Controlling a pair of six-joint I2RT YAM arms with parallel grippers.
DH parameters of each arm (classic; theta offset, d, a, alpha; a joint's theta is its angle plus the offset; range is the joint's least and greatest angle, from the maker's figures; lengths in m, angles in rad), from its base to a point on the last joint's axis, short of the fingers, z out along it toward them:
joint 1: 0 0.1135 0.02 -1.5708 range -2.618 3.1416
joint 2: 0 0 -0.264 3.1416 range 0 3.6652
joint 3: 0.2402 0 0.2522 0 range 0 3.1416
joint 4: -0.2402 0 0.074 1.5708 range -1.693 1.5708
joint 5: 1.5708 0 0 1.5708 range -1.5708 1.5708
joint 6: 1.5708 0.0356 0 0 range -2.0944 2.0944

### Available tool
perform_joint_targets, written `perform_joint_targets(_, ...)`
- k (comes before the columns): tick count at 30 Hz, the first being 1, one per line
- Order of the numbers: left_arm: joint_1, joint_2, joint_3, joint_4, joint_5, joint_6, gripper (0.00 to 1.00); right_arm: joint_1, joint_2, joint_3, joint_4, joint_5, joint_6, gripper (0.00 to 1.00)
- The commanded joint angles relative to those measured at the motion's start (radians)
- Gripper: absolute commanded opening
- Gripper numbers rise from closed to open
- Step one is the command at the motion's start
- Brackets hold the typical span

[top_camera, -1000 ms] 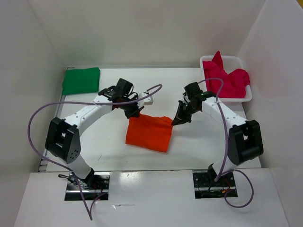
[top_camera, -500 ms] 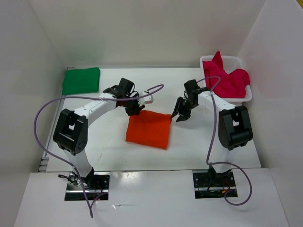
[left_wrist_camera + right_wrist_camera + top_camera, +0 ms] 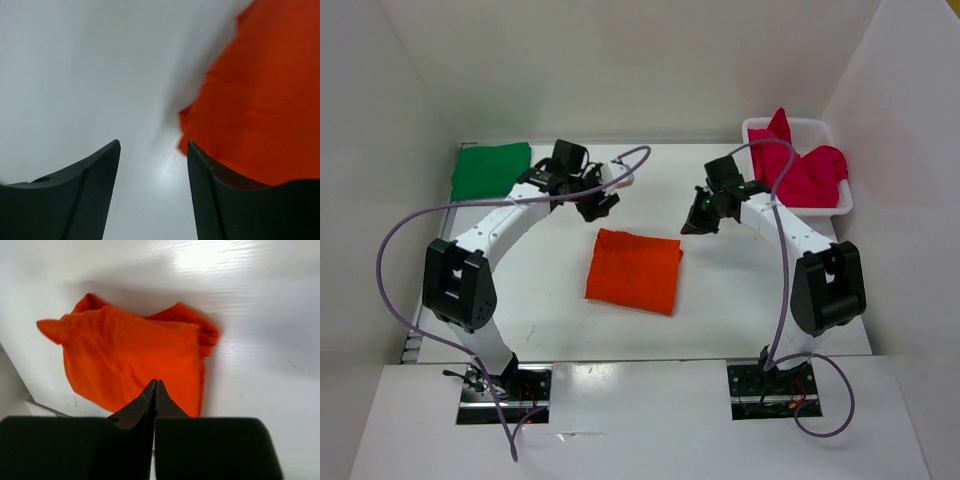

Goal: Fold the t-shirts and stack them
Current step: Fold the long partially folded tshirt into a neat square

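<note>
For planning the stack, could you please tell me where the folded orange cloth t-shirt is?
In the top view, the orange t-shirt lies flat centrally on the white table, between and slightly nearer than the left claw and right claw.

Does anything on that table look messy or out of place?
Only the magenta-red t-shirt: it sits crumpled in the white basket, a peak poking above the rim, while the green t-shirt and orange t-shirt lie folded flat.
</note>
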Motion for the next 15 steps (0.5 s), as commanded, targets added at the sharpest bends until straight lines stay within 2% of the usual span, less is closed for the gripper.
perform_joint_targets(1, -0.084, -0.022, -0.088, -0.125, 0.123, -0.003, 0.63, 0.071, 0.035, 0.003, 0.068, -0.003, 0.045, 0.00)
perform_joint_targets(3, -0.084, -0.004, -0.141, -0.076, 0.123, -0.058, 0.63, 0.085, 0.081, 0.003, 0.107, -0.017, 0.063, 0.00)
perform_joint_targets(7, -0.015, 0.058, -0.143, 0.062, 0.124, -0.164, 0.61, 0.085, 0.166, 0.012, 0.162, -0.020, 0.074, 0.00)
perform_joint_targets(15, 0.007, 0.145, -0.111, 0.165, 0.078, -0.183, 0.63, 0.065, 0.250, 0.014, 0.180, 0.064, 0.083, 0.00)
